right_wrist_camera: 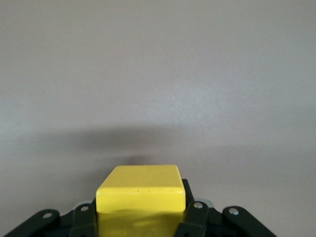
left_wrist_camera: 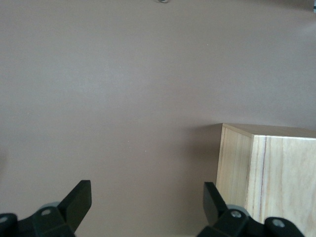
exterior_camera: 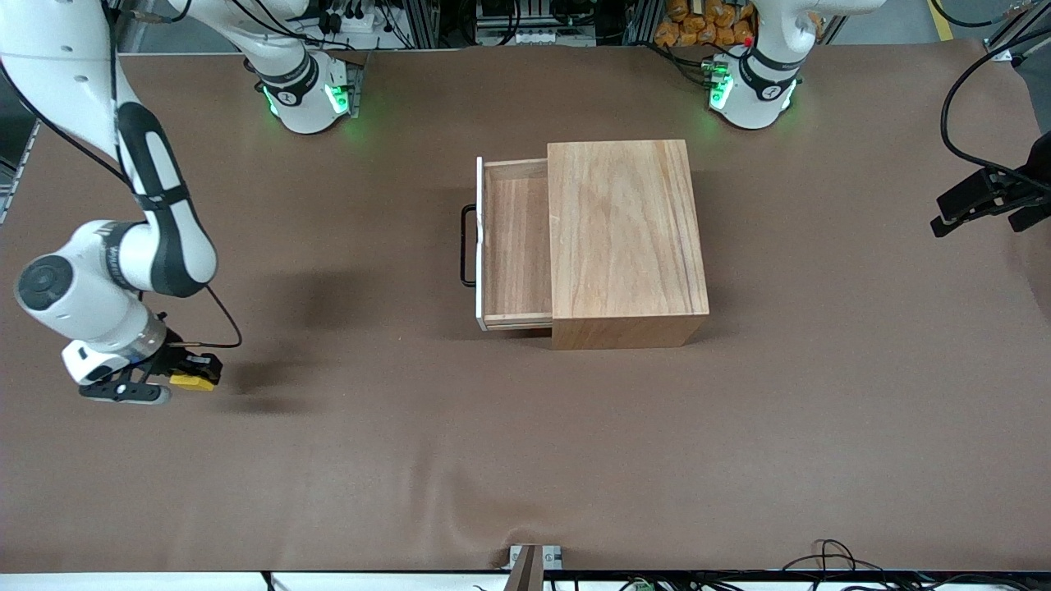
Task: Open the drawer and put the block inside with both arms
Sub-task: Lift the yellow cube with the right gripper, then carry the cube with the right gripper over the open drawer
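Note:
The yellow block (exterior_camera: 191,382) sits between the fingers of my right gripper (exterior_camera: 182,376), low over the table at the right arm's end. In the right wrist view the block (right_wrist_camera: 140,190) fills the space between the black fingers, which are shut on it. The drawer (exterior_camera: 516,242) stands pulled out of the wooden box (exterior_camera: 626,238) toward the right arm's end, with its black handle (exterior_camera: 467,246) on the white front; its tray is empty. My left gripper (exterior_camera: 981,215) hangs open over the table's edge at the left arm's end. Nothing lies between its fingers (left_wrist_camera: 79,200).
The brown mat (exterior_camera: 525,443) covers the whole table. A corner of the wooden box (left_wrist_camera: 266,177) shows in the left wrist view. Cables (exterior_camera: 829,558) lie along the table edge nearest the front camera, and both arm bases (exterior_camera: 308,94) glow green along the top.

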### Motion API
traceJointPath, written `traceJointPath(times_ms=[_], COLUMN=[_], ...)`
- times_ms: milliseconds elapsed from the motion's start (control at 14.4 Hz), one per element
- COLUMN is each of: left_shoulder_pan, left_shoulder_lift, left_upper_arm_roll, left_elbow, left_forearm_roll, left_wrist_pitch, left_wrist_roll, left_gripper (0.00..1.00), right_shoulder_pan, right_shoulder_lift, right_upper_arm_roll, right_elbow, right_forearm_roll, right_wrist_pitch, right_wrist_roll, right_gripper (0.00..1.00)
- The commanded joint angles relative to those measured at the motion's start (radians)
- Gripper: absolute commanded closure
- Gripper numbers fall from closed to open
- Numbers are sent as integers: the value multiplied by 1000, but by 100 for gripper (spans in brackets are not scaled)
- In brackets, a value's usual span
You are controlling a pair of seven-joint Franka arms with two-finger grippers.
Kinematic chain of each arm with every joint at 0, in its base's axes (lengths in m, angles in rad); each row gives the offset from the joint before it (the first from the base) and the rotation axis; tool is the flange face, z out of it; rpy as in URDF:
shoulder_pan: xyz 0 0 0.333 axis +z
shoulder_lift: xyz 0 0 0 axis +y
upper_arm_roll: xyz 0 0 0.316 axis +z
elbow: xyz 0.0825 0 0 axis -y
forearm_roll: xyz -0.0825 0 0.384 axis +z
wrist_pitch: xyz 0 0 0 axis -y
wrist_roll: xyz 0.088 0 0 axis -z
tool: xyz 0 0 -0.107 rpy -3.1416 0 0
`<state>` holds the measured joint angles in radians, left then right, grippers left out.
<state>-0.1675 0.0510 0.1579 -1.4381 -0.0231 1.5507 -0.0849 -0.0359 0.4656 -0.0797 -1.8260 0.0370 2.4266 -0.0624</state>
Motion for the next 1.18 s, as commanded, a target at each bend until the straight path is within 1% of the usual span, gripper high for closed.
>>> traceJointPath(times_ms=[0,139,278,348,418,557,766,975,1114], left_shoulder_pan=[5,5,9,11,17,43,52,42,39], left_shoulder_lift=[-31,-31,-31,-31,-31,-26,-25,-14,-5], left_upper_arm_roll=[-11,-11,-9,-6,-3,-3,-4,-9,-11], left_elbow=[-28,-28,-27,-25,-24,-24,-22,-18,-15], left_forearm_roll=[22,22,20,20,20,20,17,18,9], left_wrist_pitch=[9,9,9,12,14,14,14,14,15], left_wrist_roll=[1,2,20,42,65,111,135,134,134], left_gripper=[0,0,0,0,0,0,0,0,0], right_shoulder_pan=[-1,31,85,118,163,238,359,526,618], right_shoulder_lift=[-11,-56,-100,-122,-146,-180,-208,-199,-190], right_upper_arm_roll=[15,37,37,37,38,38,38,38,38], right_elbow=[109,148,183,186,185,186,185,185,182], right_forearm_roll=[18,20,20,20,20,18,18,3,0], right_wrist_pitch=[-182,-276,-377,-433,-458,-478,-495,-491,-486], right_wrist_roll=[18,71,142,180,225,344,470,657,739], right_gripper=[87,87,87,87,87,86,86,87,87])
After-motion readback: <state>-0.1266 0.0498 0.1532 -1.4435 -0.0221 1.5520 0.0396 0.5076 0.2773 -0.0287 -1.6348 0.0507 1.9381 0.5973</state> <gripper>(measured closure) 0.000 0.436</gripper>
